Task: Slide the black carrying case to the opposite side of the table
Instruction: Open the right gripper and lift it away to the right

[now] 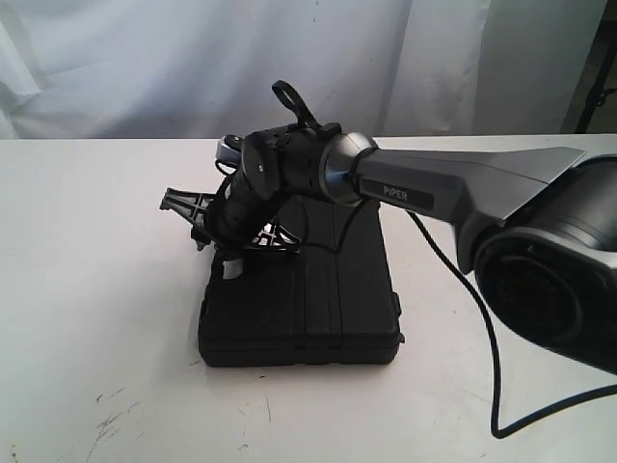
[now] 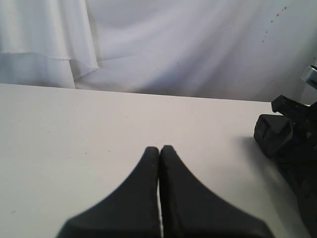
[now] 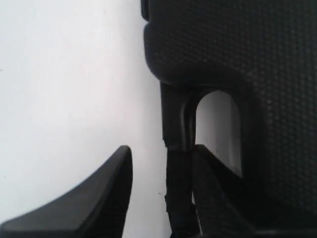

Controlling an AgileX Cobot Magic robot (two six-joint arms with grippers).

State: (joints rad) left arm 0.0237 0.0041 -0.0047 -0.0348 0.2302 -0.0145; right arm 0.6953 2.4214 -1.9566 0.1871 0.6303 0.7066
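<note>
Under both grippers, wide white table [image 1: 87, 241]. Directly beneath right gripper [image 3: 163, 148], black case [image 1: 308, 309], flat on that table. Spread apart astride the handle bar [image 3: 176, 124]: one finger [image 3: 213, 198] inside the slot [image 3: 218, 119], the other outside, clear of the bar. Left gripper [image 2: 159, 148] pressed closed on nothing, over bare table.

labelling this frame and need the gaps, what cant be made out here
Exterior view: the right arm hides one end of the flat matte black plastic case; left arm out of frame.
Right wrist view: frame edges crop the case; whether fingers of the right gripper touch the handle is unclear.
Left wrist view: dark shapes cut off at one edge.
</note>
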